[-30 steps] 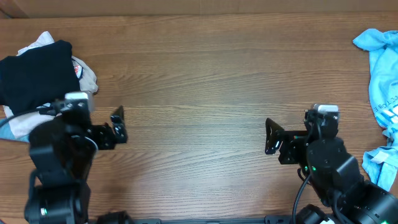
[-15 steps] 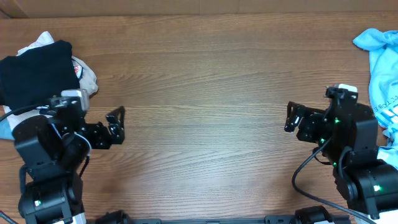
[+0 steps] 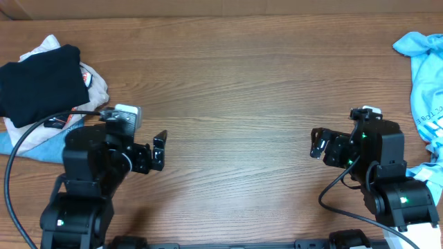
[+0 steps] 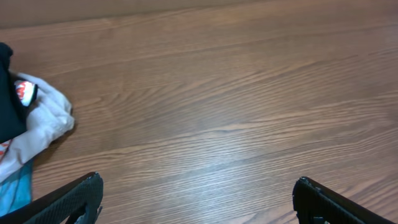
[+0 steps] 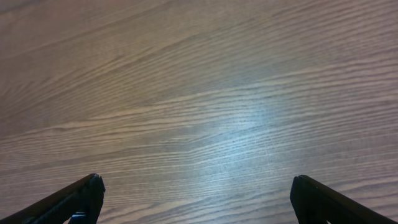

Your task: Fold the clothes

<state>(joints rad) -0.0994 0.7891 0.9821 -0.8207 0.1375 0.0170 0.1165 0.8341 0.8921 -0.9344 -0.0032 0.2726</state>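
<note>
Black shirt (image 3: 38, 83): bundled at the far left corner of the counter (image 3: 235, 76), lying on top of a white cloth (image 3: 97, 86) with a red mark. A strip of light blue fabric shows under the pile's near edge. From the left wrist camera only the shirt's dark edge shows at the left border, with the white cloth bulging out beside it.

Left hand (image 3: 158, 149): near the pile but apart from it, over bare wood. Its fingers (image 4: 78, 198) are spread wide, with nothing between them.

Right hand (image 3: 317, 144): on the opposite side, also over bare wood. Its fingers (image 5: 74, 199) are equally wide apart and empty.

Light blue shirt (image 3: 426, 83): crumpled along the right edge, beside the right arm, not touched by either hand.
</note>
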